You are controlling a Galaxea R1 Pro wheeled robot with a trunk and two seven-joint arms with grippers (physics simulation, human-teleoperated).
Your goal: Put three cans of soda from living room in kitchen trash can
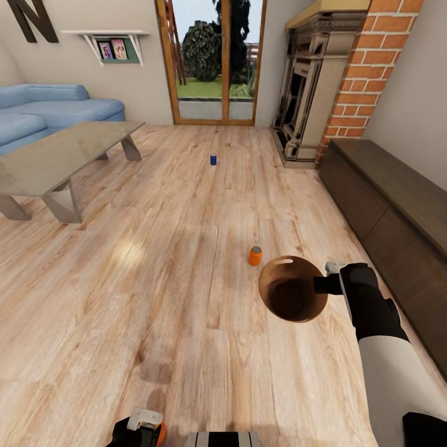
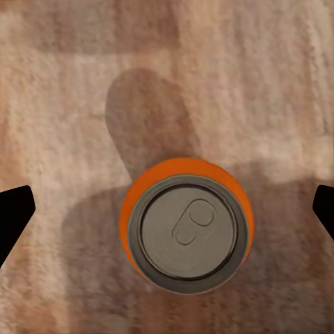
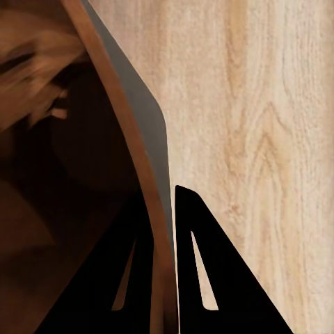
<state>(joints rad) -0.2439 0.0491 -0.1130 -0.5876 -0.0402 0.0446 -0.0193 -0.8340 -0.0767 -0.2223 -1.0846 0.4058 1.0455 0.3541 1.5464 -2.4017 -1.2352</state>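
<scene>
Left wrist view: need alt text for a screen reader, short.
An orange soda can with a silver pull-tab top stands upright on the light wood floor, seen straight from above. It sits between the left gripper's two dark fingertips, which are spread wide and clear of the can.

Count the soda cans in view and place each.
3: a blue can on the floor near the glass doors, an orange can beside the held bin, another orange can under the left gripper.

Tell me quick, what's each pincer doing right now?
Left pincer: open, above an orange can.
Right pincer: shut on the trash can wall.
</scene>
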